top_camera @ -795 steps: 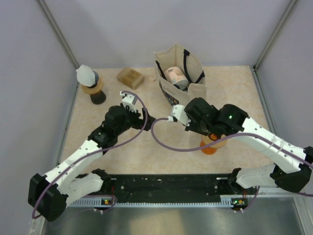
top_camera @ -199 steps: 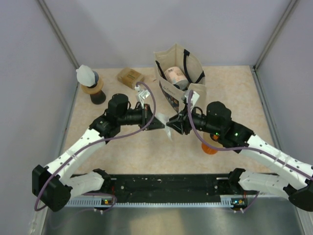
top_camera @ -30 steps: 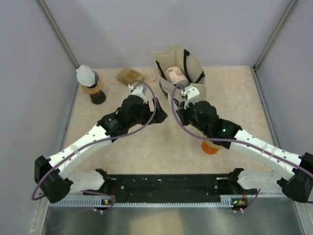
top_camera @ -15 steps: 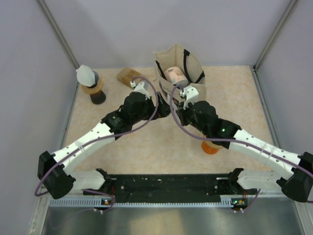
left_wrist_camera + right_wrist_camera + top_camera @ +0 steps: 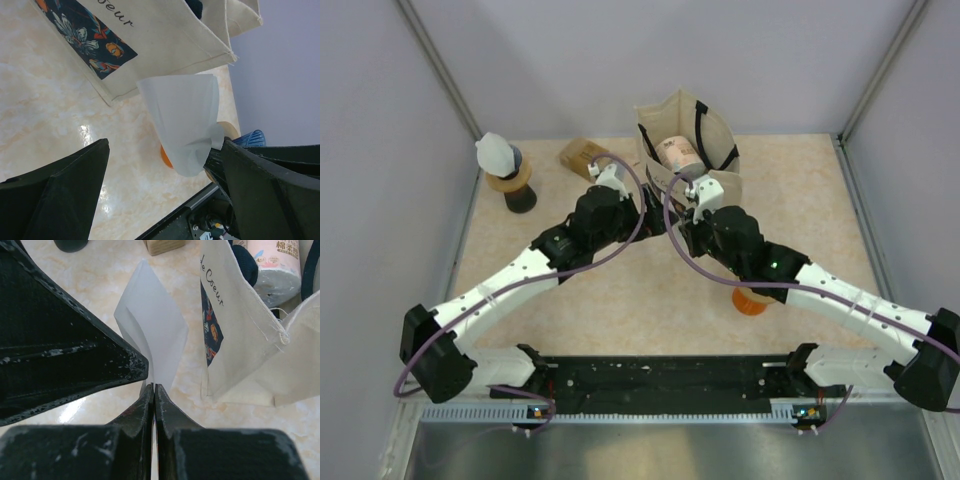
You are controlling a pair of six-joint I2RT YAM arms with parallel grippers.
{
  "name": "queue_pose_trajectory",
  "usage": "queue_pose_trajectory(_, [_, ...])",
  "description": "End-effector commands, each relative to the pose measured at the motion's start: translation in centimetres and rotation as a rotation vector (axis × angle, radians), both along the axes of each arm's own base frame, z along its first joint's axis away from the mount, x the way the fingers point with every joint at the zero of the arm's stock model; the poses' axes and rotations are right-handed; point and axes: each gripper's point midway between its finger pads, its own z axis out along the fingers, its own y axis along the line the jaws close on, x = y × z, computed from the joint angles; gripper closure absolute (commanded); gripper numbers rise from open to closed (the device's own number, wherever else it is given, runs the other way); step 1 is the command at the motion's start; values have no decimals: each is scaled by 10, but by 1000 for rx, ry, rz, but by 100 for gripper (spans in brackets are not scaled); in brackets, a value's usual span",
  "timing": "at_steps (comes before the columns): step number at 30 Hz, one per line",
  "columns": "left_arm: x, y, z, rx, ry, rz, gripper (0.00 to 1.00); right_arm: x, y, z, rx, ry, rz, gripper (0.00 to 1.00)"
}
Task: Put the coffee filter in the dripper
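The white paper coffee filter (image 5: 152, 330) hangs in the air, pinched at its lower edge by my right gripper (image 5: 154, 390), which is shut on it. In the left wrist view the filter (image 5: 182, 120) sits between the spread fingers of my left gripper (image 5: 165, 145), which is open; one finger (image 5: 75, 340) lies against the filter's side. The two grippers, left (image 5: 653, 215) and right (image 5: 682, 228), meet in front of the bag. The orange dripper (image 5: 750, 300) stands on the table under my right arm, and part of it (image 5: 164, 156) shows behind the filter.
A cream tote bag (image 5: 685, 150) with a pink roll (image 5: 275, 265) inside stands just behind the grippers. A brown box (image 5: 585, 155) lies to its left. A dark stand with a white cap (image 5: 505, 172) is at the far left. Walls enclose the table.
My left gripper has moved forward and right, closing in on the filter that my right gripper holds. The right gripper has moved too.
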Motion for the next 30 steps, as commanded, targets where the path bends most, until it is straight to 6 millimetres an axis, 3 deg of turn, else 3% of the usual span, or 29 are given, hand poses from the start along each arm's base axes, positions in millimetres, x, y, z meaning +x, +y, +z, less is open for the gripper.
queue_pose_trajectory(1, [3,-12,16,-40,-45,-34,1,-2,5,11,35,-32,18,100])
queue_pose_trajectory(6, [4,-13,10,-16,-30,-32,2,-4,8,13,44,-31,36,100])
queue_pose_trajectory(17, [14,22,-3,102,-10,162,4,-4,6,11,34,-34,28,100])
queue_pose_trajectory(23, [16,16,-5,113,0,156,5,-3,7,11,35,-34,34,100])
queue_pose_trajectory(30, [21,0,-7,91,27,126,19,-1,8,9,28,-42,16,100])
